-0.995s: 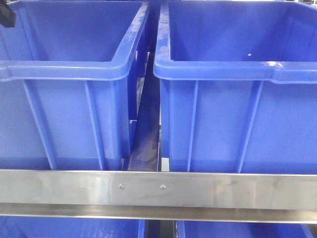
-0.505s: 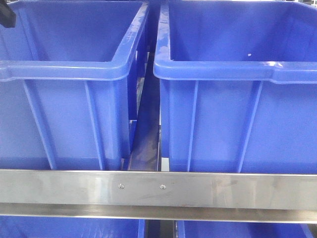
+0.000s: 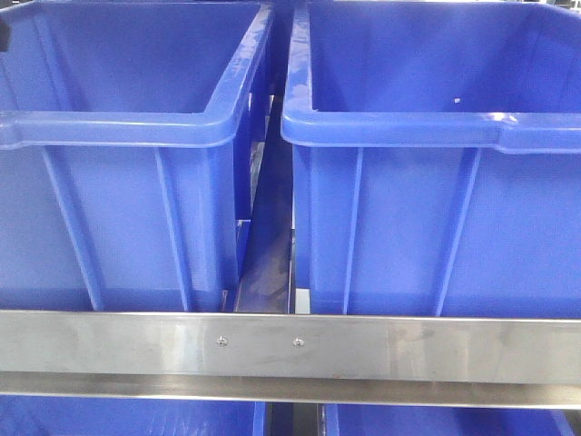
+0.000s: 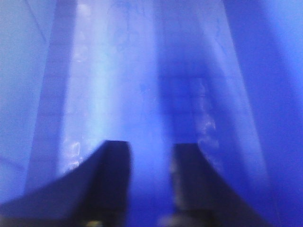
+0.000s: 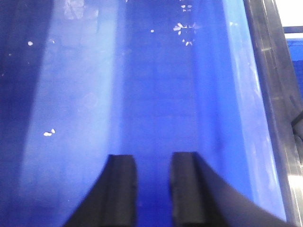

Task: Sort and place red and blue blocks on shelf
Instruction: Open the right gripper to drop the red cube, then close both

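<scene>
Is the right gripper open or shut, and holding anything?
Open and empty: the right gripper shows bare blue plastic between its two dark fingers.

The dark part at the top left edge of the front view, above the left bin (image 3: 136, 127), has drawn back almost out of frame; only a sliver (image 3: 4, 34) shows now.

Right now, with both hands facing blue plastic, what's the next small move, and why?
Probably lift the left hand back out to look for a block. It and the right hand both stand open and empty, each wrist view shows mostly blue plastic, and no red or blue block shows in any view.
</scene>
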### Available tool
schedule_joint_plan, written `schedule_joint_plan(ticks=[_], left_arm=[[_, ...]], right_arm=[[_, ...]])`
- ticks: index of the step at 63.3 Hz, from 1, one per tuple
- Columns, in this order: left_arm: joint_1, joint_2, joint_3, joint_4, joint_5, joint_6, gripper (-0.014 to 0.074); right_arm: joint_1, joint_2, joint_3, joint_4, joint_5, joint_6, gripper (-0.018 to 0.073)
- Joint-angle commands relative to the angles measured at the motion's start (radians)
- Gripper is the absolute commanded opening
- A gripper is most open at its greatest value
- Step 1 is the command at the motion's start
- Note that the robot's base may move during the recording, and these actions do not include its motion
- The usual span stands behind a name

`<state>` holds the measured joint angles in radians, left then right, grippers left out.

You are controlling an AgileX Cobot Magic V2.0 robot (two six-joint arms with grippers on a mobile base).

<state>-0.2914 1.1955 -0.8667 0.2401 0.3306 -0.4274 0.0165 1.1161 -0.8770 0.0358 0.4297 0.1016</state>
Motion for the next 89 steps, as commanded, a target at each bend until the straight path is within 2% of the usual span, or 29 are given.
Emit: schedule_joint_plan(ticks=[1, 7, 21, 43, 58, 67, 89], left_arm=[[0.001, -0.021, -0.035, 0.004, -0.059, -0.001, 0.0178], [0.001, -0.021, -0.035, 0.004, -0.059, -0.001, 0.0120], [0.001, -0.021, -0.035, 0.004, -0.059, -0.001, 0.0124], [0.001, -0.021, -0.035, 0.004, -0.059, -0.001, 0.0124], [0.001, -0.021, -0.035, 0.002, -0.059, -0.001, 0.0124], [0.001, -0.021, -0.035, -0.016, -0.059, -0.001, 0.0124], [0.001, -0.026, -0.035, -0.023, 0.024, -0.001, 0.0124]], right_arm=[[0.001, -0.017, -0.042, -0.007, -0.065, -0.009, 0.0266], [0.001, -0.017, -0.042, -0.007, -0.065, -0.009, 0.0266], [0.001, -0.017, -0.042, -0.007, -0.067, -0.009, 0.0260], [0.001, -0.017, -0.042, -0.007, -0.067, -0.009, 0.0048], [0.001, -0.017, -0.042, -0.006, -0.067, -0.009, 0.0048], [0.001, -0.017, -0.042, 0.028, -0.078, -0.009, 0.0048], [0.001, -0.020, -0.041, 0.050, -0.037, -0.009, 0.0048]])
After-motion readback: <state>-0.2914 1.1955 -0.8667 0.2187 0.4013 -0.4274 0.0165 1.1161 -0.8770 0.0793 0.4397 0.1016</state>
